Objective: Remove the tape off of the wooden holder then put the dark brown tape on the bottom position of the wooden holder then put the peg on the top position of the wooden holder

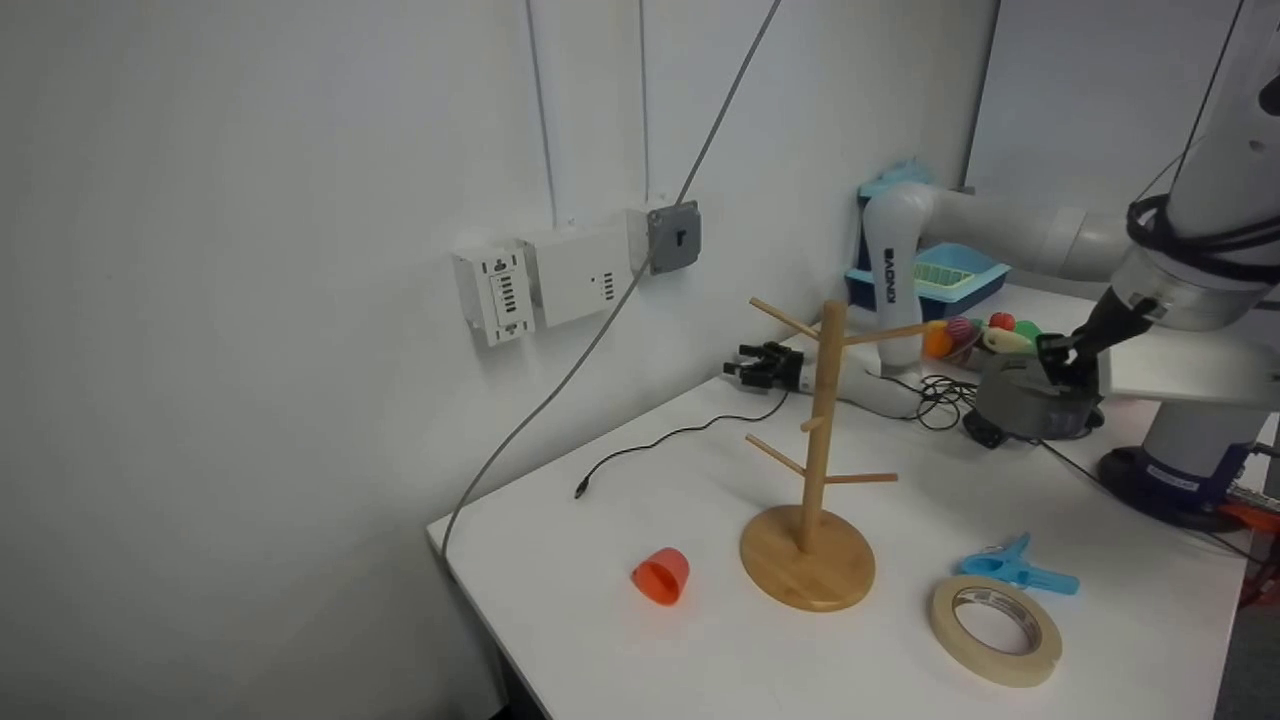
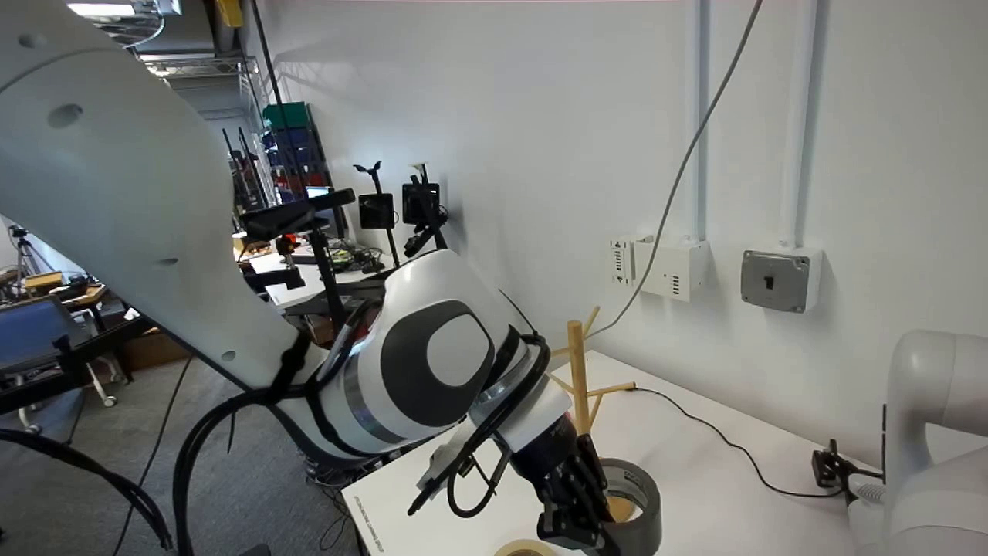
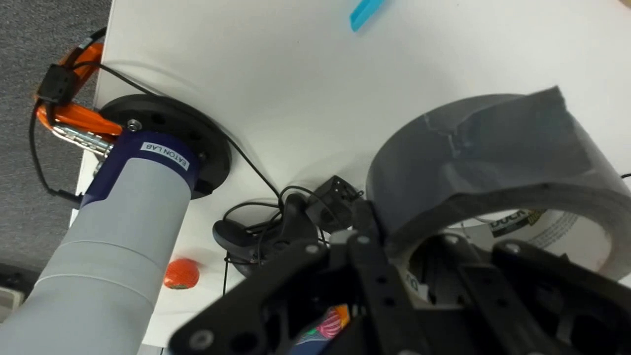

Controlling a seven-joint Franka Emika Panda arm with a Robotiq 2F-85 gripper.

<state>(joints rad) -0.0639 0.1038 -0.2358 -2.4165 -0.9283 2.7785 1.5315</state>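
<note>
**You're pinching the dark brown tape [image 3: 498, 153] in the end effector [image 3: 404, 234]**

So you're holding the roll by its wall: in the wrist view one finger is sitting inside the hole and the other is pressing on the outside, with just the wall filling the space between them. The roll's looking more grey than brown on camera tbh, and a corner of its loose end is poking out past the edge. You're carrying it tilted, up above the tabletop [image 1: 720, 660], and in an exterior view it's hanging to the far right of the wooden holder [image 1: 821, 430].

The holder is standing upright, its round base sitting flat and its short arms slanting off the post. The cream-beige tape [image 1: 980, 660] is already off it and lying flat, to the near right of the base. You're getting that ring in both exterior views.

The light blue peg [image 1: 1012, 570] is lying just past the ring's far edge, though I can't tell if they're touching. In the wrist view you're only catching a bit of it at the top.

Over to the left of the holder, an orange cup-like piece [image 1: 662, 577] is lying on its side. On the far right you're also seeing a pale arm marked KINOVA [image 1: 895, 230], and in the wrist view a black gamepad-looking thing [image 3: 297, 219] is sitting near its base.
</note>
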